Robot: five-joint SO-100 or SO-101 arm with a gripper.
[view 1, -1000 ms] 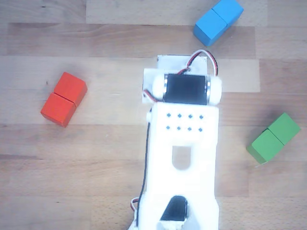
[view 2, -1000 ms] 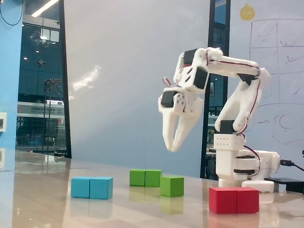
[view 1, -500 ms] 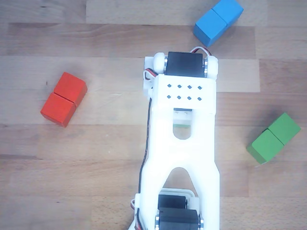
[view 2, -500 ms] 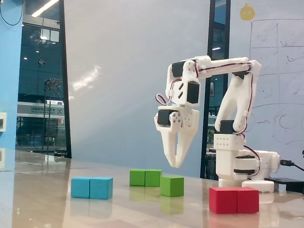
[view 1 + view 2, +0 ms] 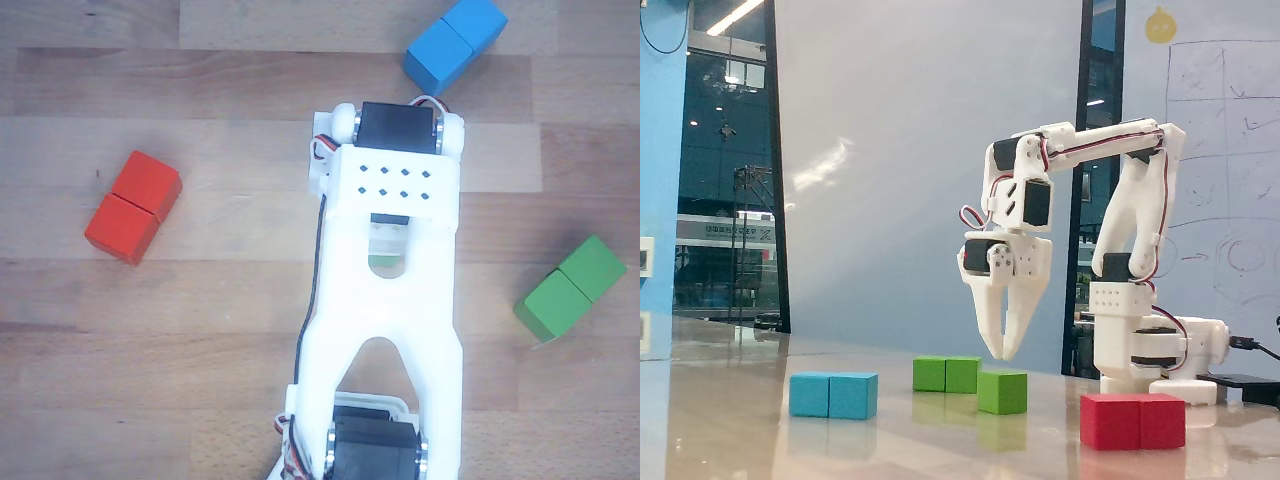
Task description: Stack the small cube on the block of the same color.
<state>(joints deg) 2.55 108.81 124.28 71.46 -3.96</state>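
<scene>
In the fixed view the small cube (image 5: pixel 1002 391) is green and rests on the table, just right of the green block (image 5: pixel 947 374) and nearer the camera. My gripper (image 5: pixel 1002 354) points down and hangs a little above the cube without touching it. Its fingertips are together and hold nothing. In the other view the white arm (image 5: pixel 385 330) covers the gripper. Only a patch of the small cube (image 5: pixel 386 262) shows through the slot in the arm. The green block (image 5: pixel 571 288) lies far to the right in that view.
A red two-cube block (image 5: pixel 132 207) lies left of the arm and a blue one (image 5: pixel 455 43) sits at the top. In the fixed view the blue block (image 5: pixel 834 395) is front left, the red block (image 5: pixel 1133 420) front right, and the arm's base (image 5: pixel 1145 350) stands behind.
The arm has stretched forward and come down. The gripper has swung from a tilt to pointing straight down, and now hangs lower, just above the small cube.
</scene>
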